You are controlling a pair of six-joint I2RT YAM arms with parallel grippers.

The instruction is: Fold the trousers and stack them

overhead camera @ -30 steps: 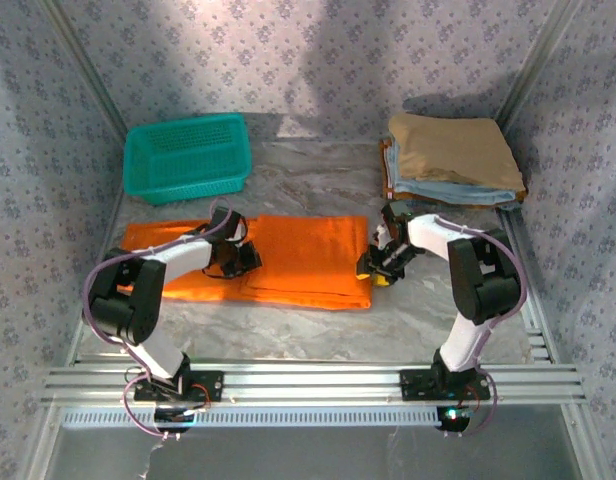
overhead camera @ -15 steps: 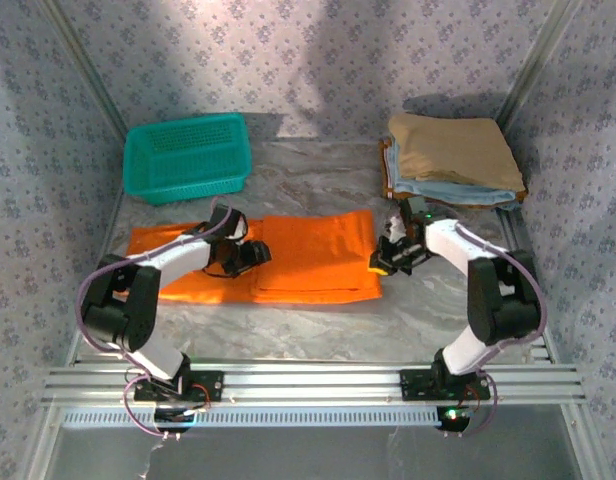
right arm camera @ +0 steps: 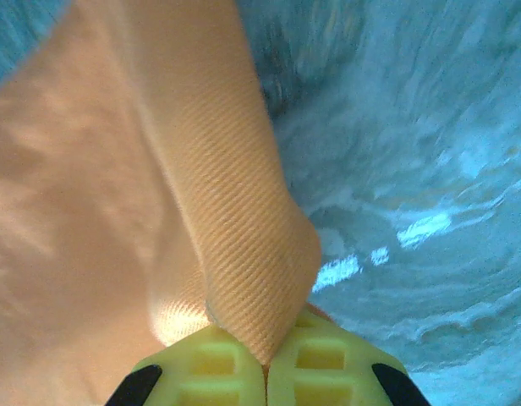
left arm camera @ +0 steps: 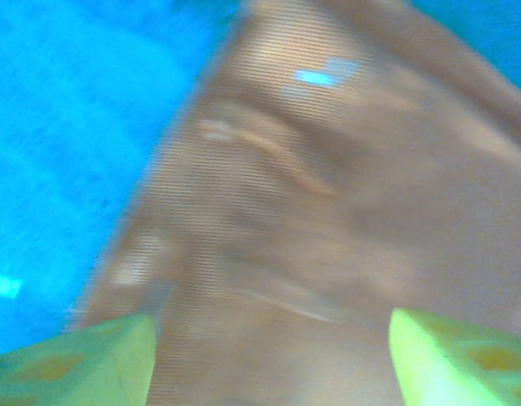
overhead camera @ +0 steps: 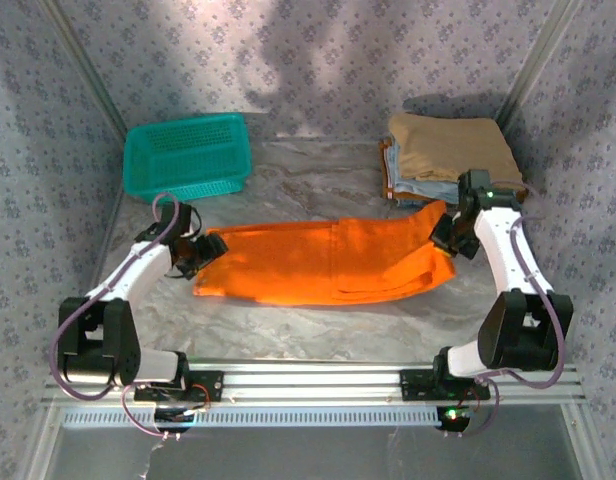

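A grey marbled table sits inside walls papered in a small floral print, with an aluminium rail along the near edge.

The right gripper is pinched tight on a corner of the trousers. Its wrist view shows the two yellow-green fingertips pressed together with a ridge of orange twill rising out from between them. That corner is lifted off the table at the right end of the garment, just in front of the stack where a tan garment lies on light blue garments.

The left gripper stands at the opposite, left end with its jaws apart. In its wrist view the fingers sit wide at either side with blurred orange cloth beyond them, nothing clamped. A teal basket sits behind it, well clear.

The trousers lie stretched across the middle of the table, partly folded lengthwise, between the two grippers.

The cloth looks light, soft and limp. It will likely sag and drag rather than hold a shape, and layers could slide apart if only the top one is caught. A hold at the corners or along a seamed edge, taking all layers at once, seems the safest, with both ends lifted together so the fold lands square.
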